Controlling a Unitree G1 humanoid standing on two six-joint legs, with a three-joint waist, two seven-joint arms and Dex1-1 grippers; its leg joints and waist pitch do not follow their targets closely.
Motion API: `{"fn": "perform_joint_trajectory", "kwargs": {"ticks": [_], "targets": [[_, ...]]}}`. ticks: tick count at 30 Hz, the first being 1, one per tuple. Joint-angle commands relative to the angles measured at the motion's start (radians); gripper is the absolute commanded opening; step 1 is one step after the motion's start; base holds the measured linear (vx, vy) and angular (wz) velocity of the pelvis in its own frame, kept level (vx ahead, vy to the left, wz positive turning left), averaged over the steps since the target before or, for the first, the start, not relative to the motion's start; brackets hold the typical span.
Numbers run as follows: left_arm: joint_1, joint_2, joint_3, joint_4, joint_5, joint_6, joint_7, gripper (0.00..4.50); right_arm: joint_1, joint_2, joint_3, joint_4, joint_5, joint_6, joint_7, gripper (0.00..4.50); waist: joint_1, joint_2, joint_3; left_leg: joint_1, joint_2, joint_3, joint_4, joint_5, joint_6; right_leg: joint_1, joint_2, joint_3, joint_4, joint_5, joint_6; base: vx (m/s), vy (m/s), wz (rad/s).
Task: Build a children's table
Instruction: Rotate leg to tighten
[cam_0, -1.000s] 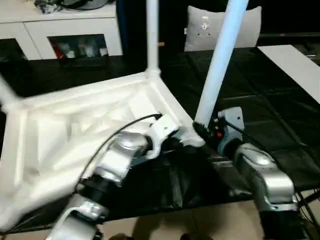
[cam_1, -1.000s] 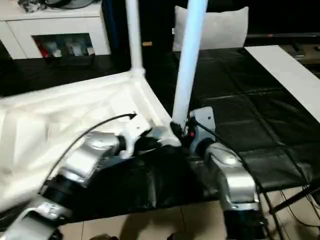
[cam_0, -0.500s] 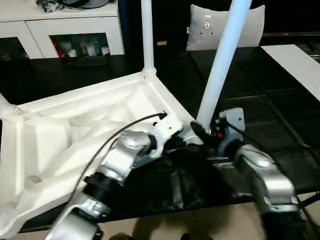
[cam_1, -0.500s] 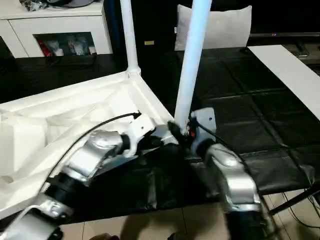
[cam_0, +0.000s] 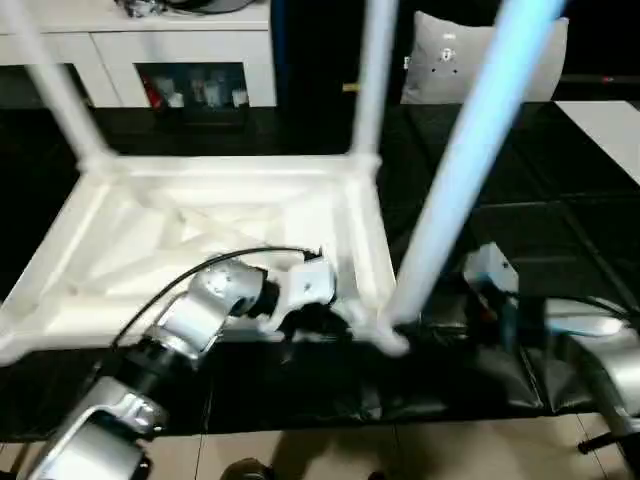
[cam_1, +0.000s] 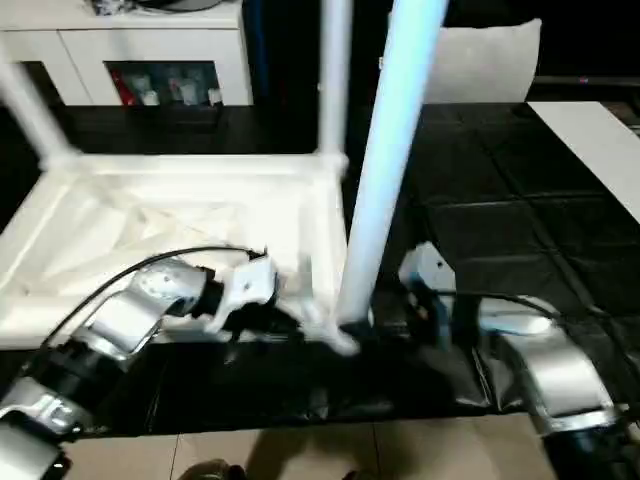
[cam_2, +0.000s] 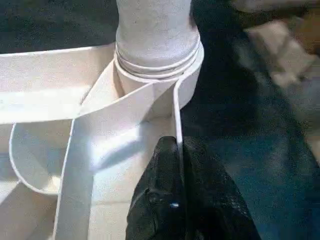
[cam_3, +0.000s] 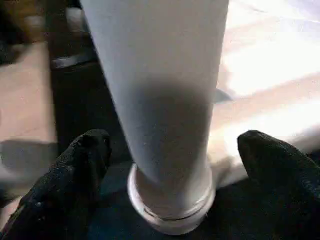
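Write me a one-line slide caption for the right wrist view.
Right gripper open, black fingers either side of a white tapered tubular plastic leg seated in its round corner socket.

The children's table (cam_0: 230, 215) is plain white all over, its ribbed underside and its upright legs (cam_1: 385, 160) alike; the nearest leg takes a pale bluish tint. The table (cam_0: 560, 250) beneath it is covered in black, marked with a faint grid of squares. Both arms (cam_0: 215, 300) are silver with black joints, and the fingers (cam_3: 75, 175) of the right gripper (cam_3: 175, 170) are black, as is the left gripper (cam_2: 182, 200). A white cabinet (cam_0: 170, 45) stands beyond the table's far edge, and a light grey cushion (cam_0: 450, 65).
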Motion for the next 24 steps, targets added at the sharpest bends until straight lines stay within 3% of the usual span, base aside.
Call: {"fn": "perform_joint_trajectory", "kwargs": {"ticks": [1, 14, 24], "targets": [[-0.013, 0.005, -0.054, -0.033, -0.004, -0.042, -0.089, 0.00, -0.001, -0.021, 0.022, -0.012, 0.030, 0.014, 0.075, 4.05, -0.003, -0.013, -0.060, 0.008, 0.037, -0.005, -0.065, -0.186, 0.079, 0.053, -0.071, 0.042, -0.079, -0.225, -0.213, 0.000, 0.000, 0.00], [-0.012, 0.031, -0.075, -0.046, -0.018, -0.082, -0.175, 0.00, -0.012, -0.063, 0.090, 0.006, 0.060, 0.039, 0.210, 2.98, 0.005, -0.020, -0.059, 0.007, 0.038, -0.005, -0.065, -0.174, 0.070, 0.051, -0.072, 0.041, -0.079, -0.270, -0.202, 0.000, 0.000, 0.00], [-0.004, 0.021, -0.058, -0.046, -0.034, -0.052, -0.151, 0.00, 0.005, -0.029, 0.088, -0.027, 0.093, 0.069, 0.190, 2.20, 0.005, -0.019, -0.056, 0.008, 0.038, -0.005, -0.066, -0.179, 0.066, 0.050, -0.071, 0.042, -0.081, -0.275, -0.202, 0.000, 0.000, 0.00]]}}
